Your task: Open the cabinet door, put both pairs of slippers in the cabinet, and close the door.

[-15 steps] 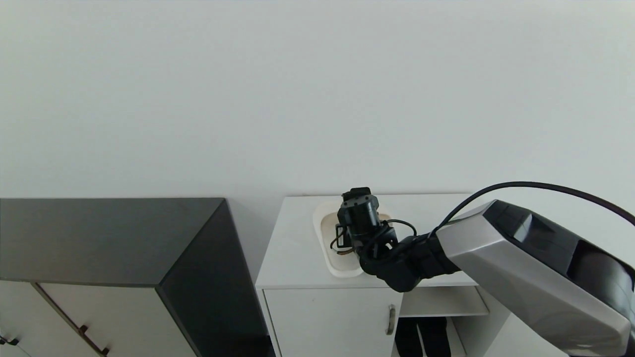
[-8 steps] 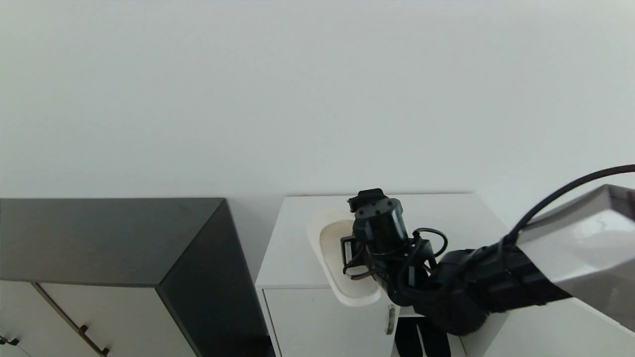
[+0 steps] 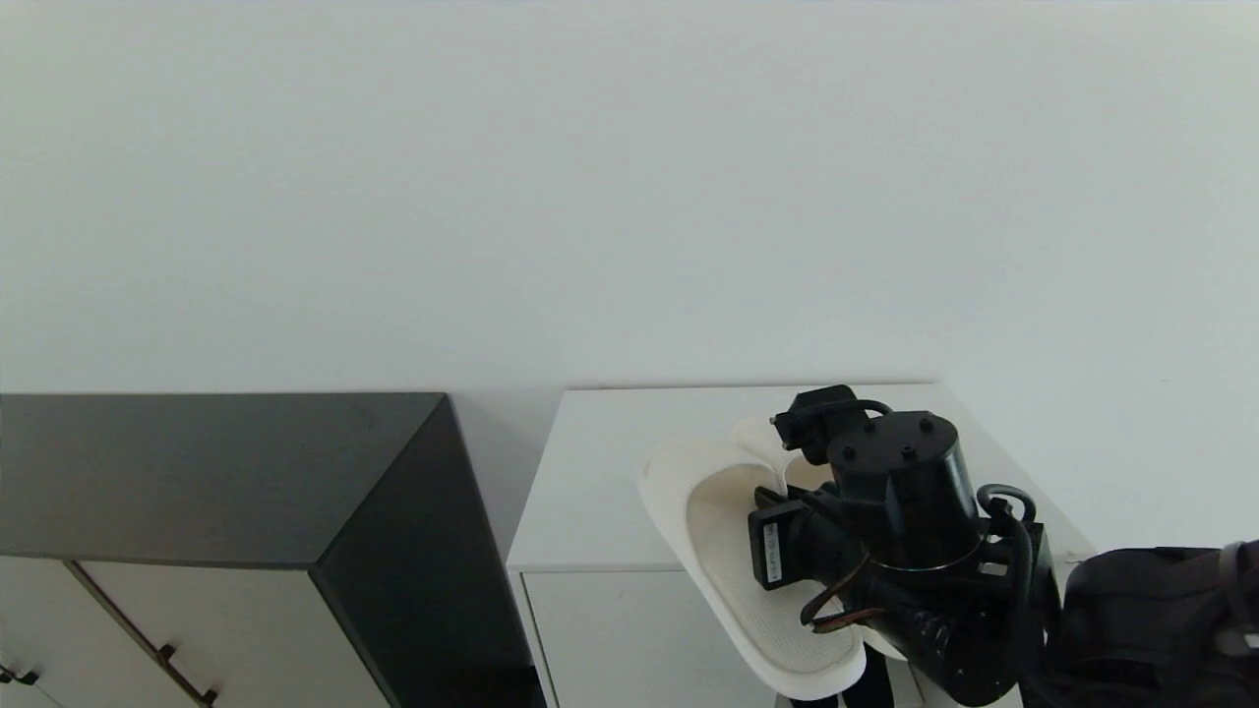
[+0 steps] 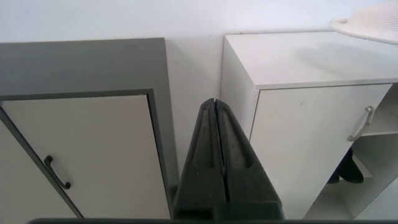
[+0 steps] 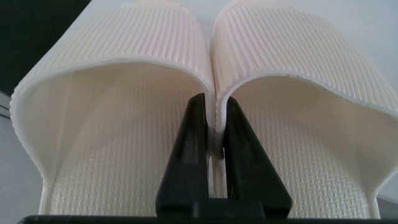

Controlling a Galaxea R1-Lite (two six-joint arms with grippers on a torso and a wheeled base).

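Two units: grey cabinet [image 3: 197, 472] left, white cabinet [image 3: 590, 472] right. Left claw [image 4: 216, 106] is pressed together, out in front of them. One cream pair of slippers [image 5: 118, 87] hangs over the white cabinet's front edge, right claw [image 5: 215, 106] pinching both inner walls. Left wrist view adds a black pair [image 4: 351, 171] in its open bottom compartment.

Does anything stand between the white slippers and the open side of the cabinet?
The right arm does. The right hand grips the white slippers over the cabinet's front edge. The open compartment lies below, beside the closed door. Black slippers lie at its bottom, under a shelf, taking part of that space.
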